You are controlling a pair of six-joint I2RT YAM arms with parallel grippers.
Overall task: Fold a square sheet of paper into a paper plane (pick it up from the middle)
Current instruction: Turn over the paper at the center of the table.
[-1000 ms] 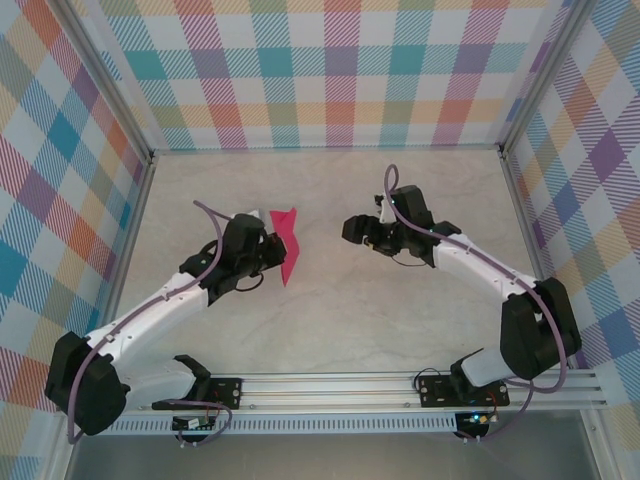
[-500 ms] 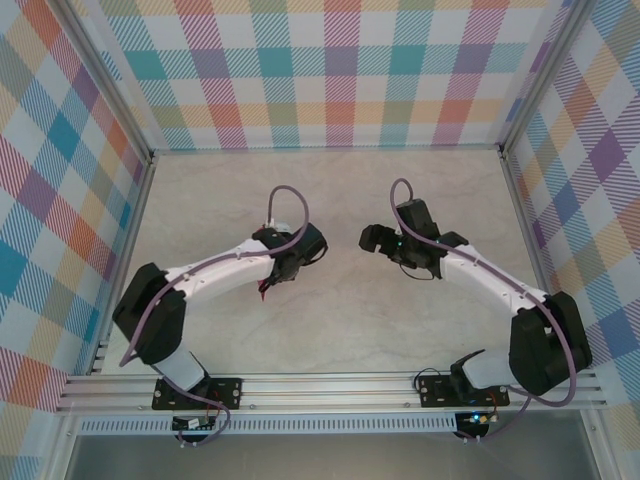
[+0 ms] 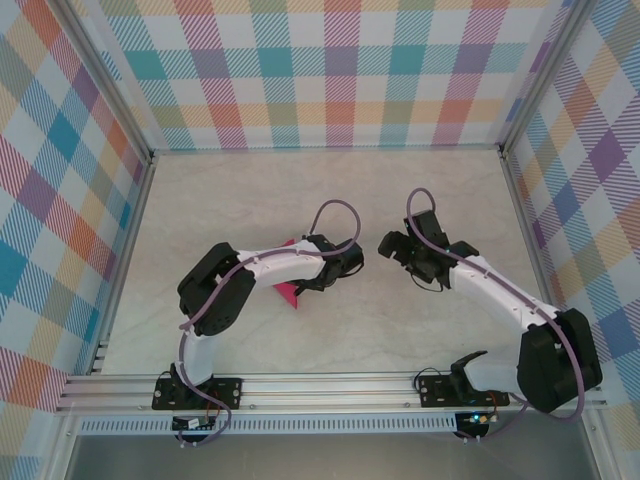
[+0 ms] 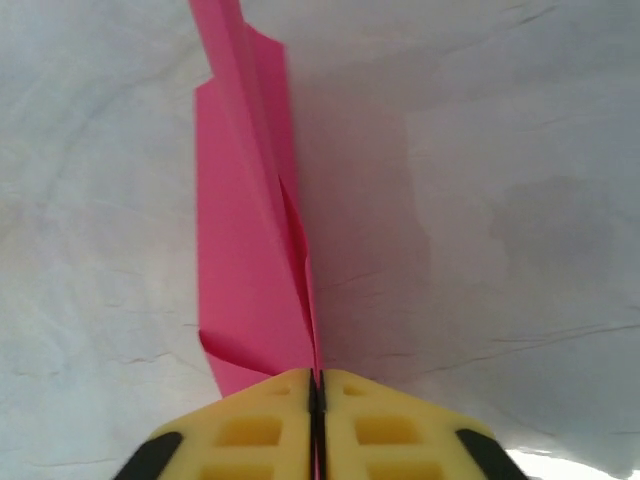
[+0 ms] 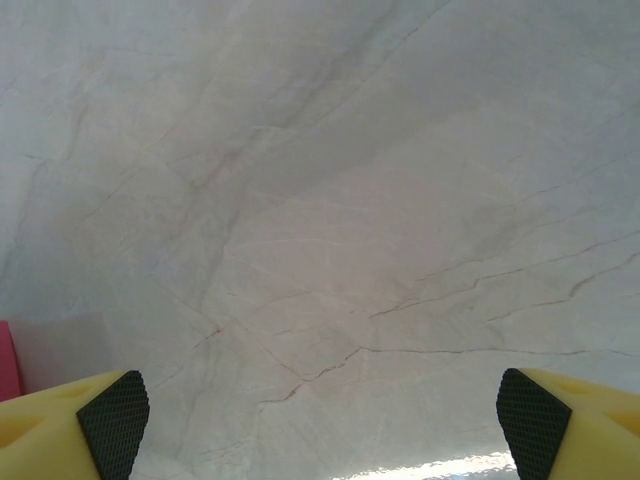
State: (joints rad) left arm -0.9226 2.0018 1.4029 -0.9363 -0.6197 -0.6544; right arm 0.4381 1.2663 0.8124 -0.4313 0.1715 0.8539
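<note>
My left gripper [image 4: 316, 388] has its jaws pressed together, pinching the paper plane [image 4: 250, 250] (a pink, pointy one) near the middle of the table [image 3: 200, 200]. My right gripper [image 5: 320, 415] hangs close by on the right, jaws spread wide.

Bright, even light; soft shadows; wrist-view glare.
</note>
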